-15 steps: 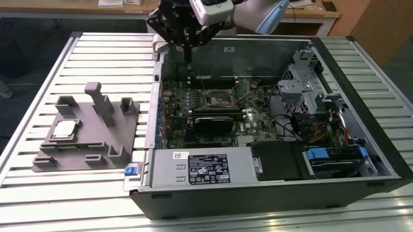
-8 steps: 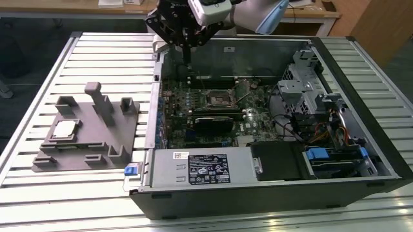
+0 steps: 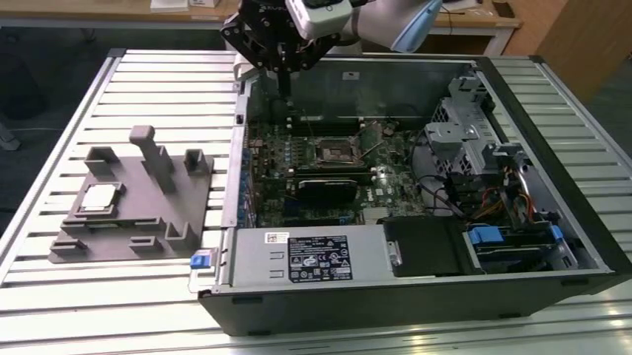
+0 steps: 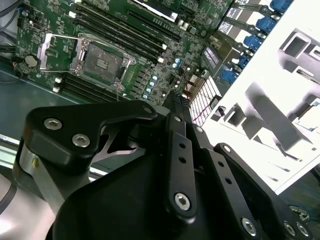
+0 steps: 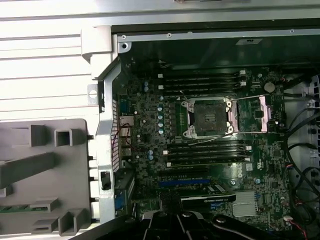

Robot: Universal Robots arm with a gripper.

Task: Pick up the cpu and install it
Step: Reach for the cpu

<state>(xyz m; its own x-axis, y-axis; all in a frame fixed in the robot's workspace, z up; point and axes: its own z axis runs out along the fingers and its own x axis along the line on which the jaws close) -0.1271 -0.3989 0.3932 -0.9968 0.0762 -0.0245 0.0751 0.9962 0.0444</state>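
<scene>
Exterior view: the claw (image 3: 283,89), clenched on nothing, hangs over the far rim of the open computer case (image 3: 395,303). The cpu (image 3: 99,198) lies flat in the grey fixture (image 3: 158,222) on the worktop (image 3: 59,111), well apart at eight o'clock from the claw.

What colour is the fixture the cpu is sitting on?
Plain grey fixture, holding the cpu; clearest in the exterior view.

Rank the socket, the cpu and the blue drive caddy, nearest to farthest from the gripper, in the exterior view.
1. socket, on the motherboard, nearest the gripper.
2. cpu, on the grey fixture, exterior view's left.
3. blue drive caddy, case corner, exterior view's right.
</scene>
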